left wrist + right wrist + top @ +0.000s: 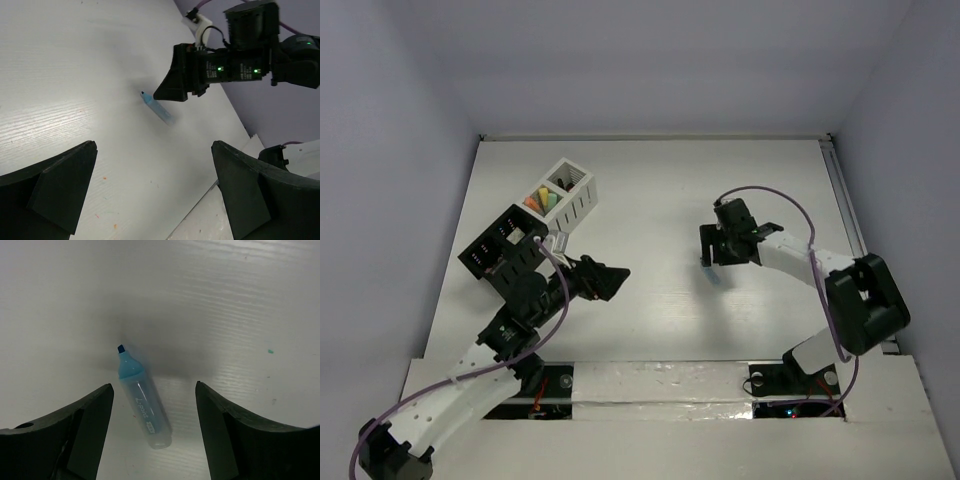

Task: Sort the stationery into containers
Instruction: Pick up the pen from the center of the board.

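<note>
pieces (542,197) parked in white box (582,200); blue marker (142,402) not yet picked, straddled by wide-open empty right gripper (153,390); left gripper (154,145) likewise spread, empty

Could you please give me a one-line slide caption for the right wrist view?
Open right pincer poised over a blue highlighter lying on the white table.

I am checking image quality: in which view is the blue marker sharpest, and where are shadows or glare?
Right wrist: the blue marker is sharp, in a broad soft shadow. Left wrist: it looks smaller, softer. Top external: even light, glare on the near strip.
</note>
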